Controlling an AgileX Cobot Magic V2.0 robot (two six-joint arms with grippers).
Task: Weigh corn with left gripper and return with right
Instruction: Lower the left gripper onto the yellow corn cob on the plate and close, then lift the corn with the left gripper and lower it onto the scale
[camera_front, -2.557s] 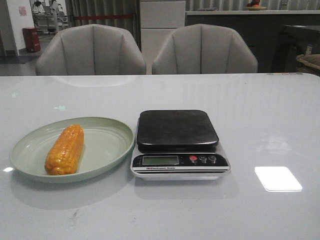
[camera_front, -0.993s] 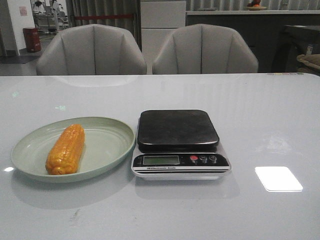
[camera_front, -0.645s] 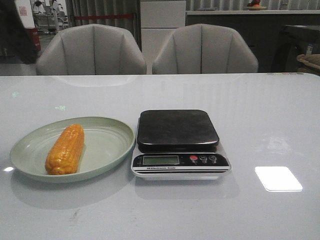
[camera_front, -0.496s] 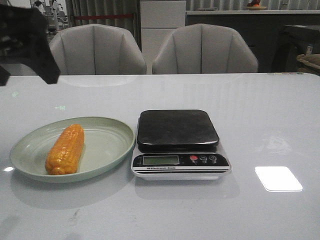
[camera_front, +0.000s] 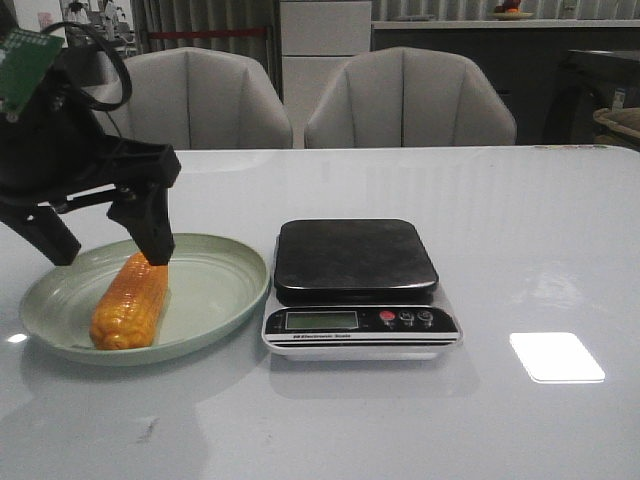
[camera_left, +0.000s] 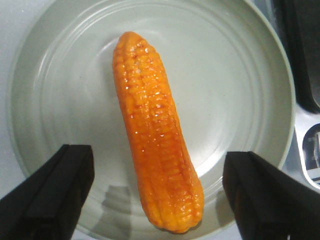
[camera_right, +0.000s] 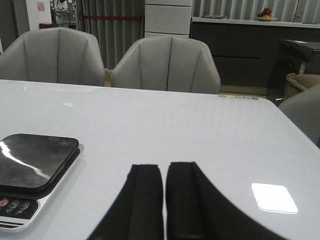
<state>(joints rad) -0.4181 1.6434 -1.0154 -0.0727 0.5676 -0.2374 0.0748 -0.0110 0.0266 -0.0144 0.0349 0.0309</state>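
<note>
An orange-yellow corn cob (camera_front: 128, 300) lies lengthwise in a pale green plate (camera_front: 215, 290) at the left of the table. My left gripper (camera_front: 105, 252) hangs open several centimetres above the cob, one finger on each side, not touching it. In the left wrist view the corn (camera_left: 155, 135) lies between the wide-open fingers (camera_left: 55, 192). The scale (camera_front: 357, 285) with its black platform stands right of the plate, nothing on it. My right gripper (camera_right: 164, 170) shows only in the right wrist view, partly open and empty over bare table right of the scale (camera_right: 30, 167).
Two grey chairs (camera_front: 410, 100) stand behind the table's far edge. A bright patch of reflected light (camera_front: 556, 357) lies on the white table (camera_front: 520, 220) at the right.
My left arm has come in from the upper left and dropped down over the plate, its open fingers still well above the corn. Corn, plate and scale have not moved.
</note>
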